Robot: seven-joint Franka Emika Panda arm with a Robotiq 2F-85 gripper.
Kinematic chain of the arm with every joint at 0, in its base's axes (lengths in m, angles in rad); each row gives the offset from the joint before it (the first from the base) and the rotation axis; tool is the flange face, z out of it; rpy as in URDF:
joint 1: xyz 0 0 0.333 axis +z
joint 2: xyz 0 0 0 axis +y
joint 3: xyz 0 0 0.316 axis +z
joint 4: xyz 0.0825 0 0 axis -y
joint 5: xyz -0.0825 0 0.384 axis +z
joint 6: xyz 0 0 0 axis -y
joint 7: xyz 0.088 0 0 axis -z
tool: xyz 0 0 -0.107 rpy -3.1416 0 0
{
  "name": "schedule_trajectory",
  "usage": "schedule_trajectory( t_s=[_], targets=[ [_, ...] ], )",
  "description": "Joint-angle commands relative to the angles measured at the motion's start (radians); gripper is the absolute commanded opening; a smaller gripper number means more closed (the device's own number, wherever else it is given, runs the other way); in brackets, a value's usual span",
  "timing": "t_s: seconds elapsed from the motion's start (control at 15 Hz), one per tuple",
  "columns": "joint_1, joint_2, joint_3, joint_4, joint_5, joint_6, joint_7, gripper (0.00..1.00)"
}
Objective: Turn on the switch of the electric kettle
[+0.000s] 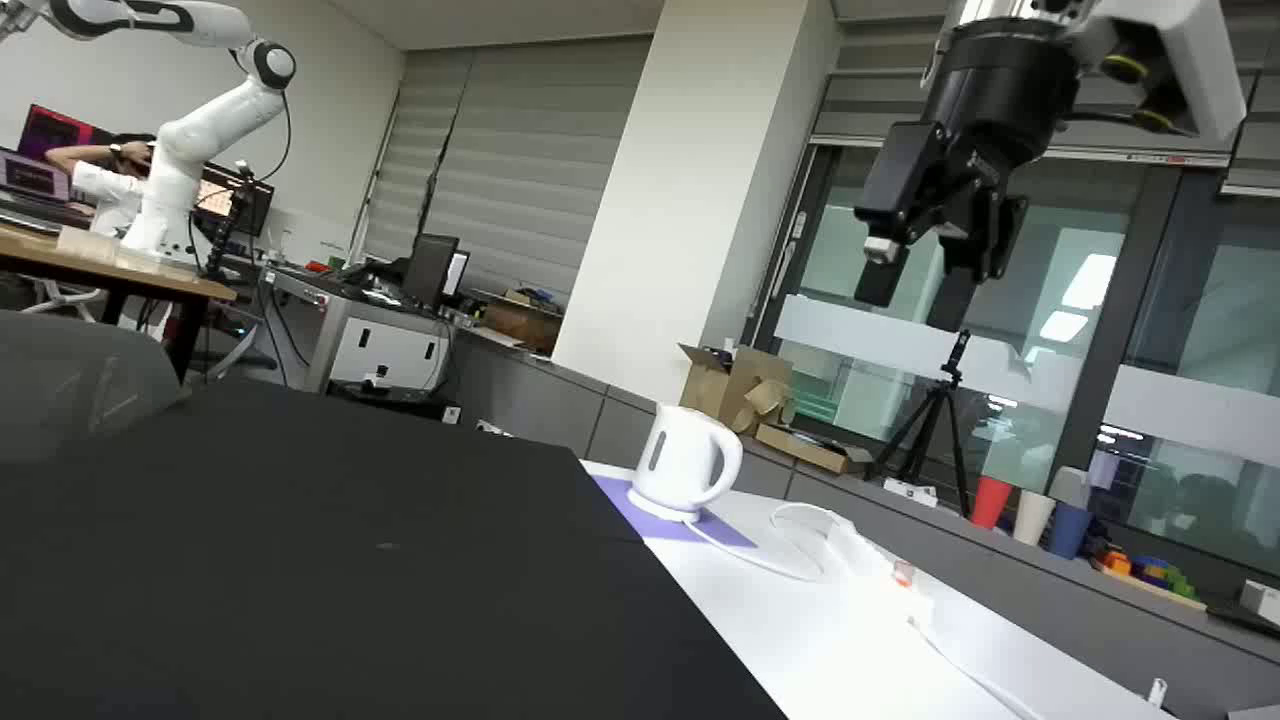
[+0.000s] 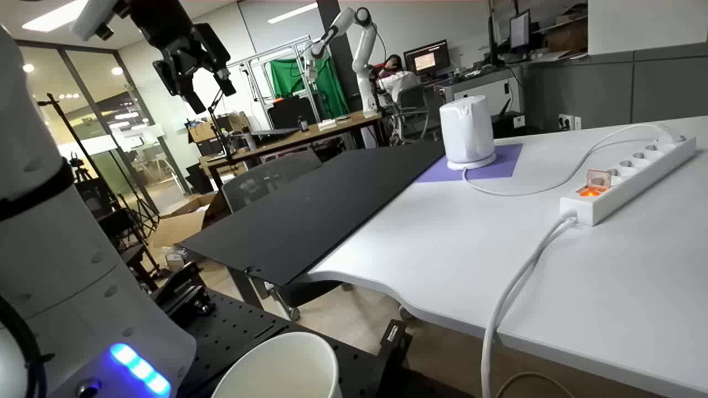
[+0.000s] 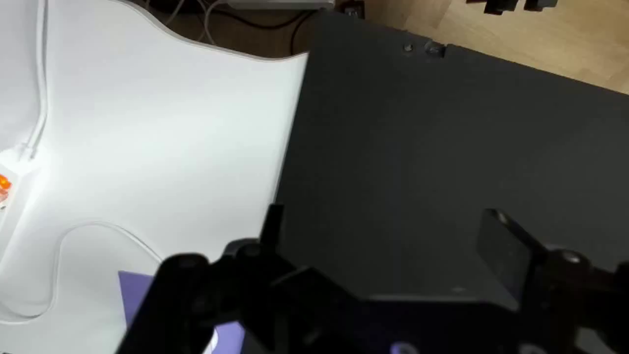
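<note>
Glossy white, rounded electric kettle [image 2: 469, 132] stands well apart from spread black fingers [image 3: 506, 250]

The kettle sits upright on a flat purple mat [image 2: 508, 161], on a smooth white counter [image 2: 442, 243] and just beside a flat black panel [image 2: 321, 204]. In an exterior view its white loop handle [image 1: 735, 460] faces right; its switch cannot be made out.

A thin white cord [image 2: 514, 194] leaves the foot of the kettle and curves right across the counter to the far end of a long white power strip [image 2: 636, 183]. Toward the strip's near end, a raised, clear pinkish cover [image 2: 599, 178] stands beside a small orange light [image 2: 591, 192]. A thicker white cable [image 2: 488, 348] runs from that end over the counter's near edge.

In both exterior views the fingers hang high in the air, above the level of the kettle. They are wide apart and grip nothing; in the wrist view the black panel shows between them.

Nearest in an exterior view is a round white cup [image 2: 282, 365], right of the white robot arm [image 2: 77, 249]. Along a grey ledge [image 1: 830, 495], a red cup [image 1: 990, 502] and a blue cup [image 1: 1070, 530] stand right of a black tripod [image 1: 938, 420].
</note>
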Motion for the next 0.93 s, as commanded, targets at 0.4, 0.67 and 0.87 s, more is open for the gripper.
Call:
schedule_trajectory(
  t_s=[0.4,0.67,0.87],
  targets=[
    [0.008,0.013,-0.009,-0.001,-0.009,-0.008,0.007,1.0],
    [0.008,0.013,-0.009,-0.001,-0.009,-0.008,0.007,1.0],
    [0.008,0.013,-0.009,-0.001,-0.009,-0.008,0.007,1.0]
  ],
)
